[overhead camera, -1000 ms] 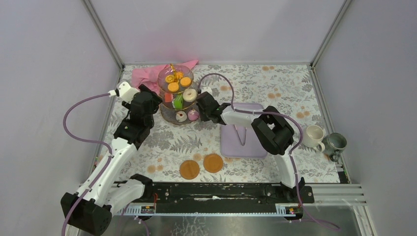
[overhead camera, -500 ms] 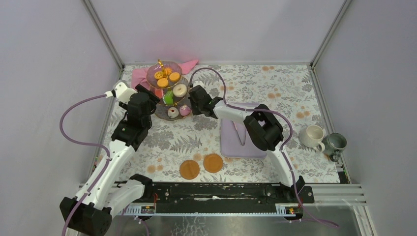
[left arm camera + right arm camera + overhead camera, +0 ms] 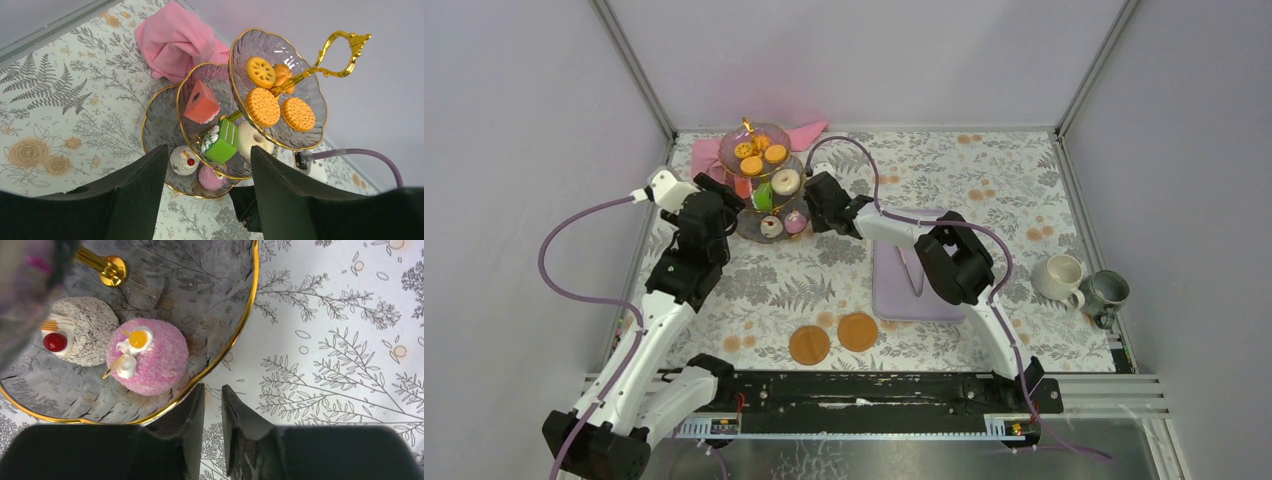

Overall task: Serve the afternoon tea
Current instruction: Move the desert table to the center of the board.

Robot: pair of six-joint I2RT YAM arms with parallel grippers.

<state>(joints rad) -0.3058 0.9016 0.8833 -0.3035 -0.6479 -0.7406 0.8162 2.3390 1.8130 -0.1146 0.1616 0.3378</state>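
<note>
Crumpled pink cloth [image 3: 172,40] at the back left, lilac tray [image 3: 894,300] mid-table holding pink tongs [image 3: 910,270], floral table cover [image 3: 1024,190]

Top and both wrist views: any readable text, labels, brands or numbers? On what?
No readable text in any view.
Stand, cream mug, grey mug, tray: no print visible.
Biscuits: moulded pattern only, no letters.
Small boards on the front rail: too small to read.
</note>
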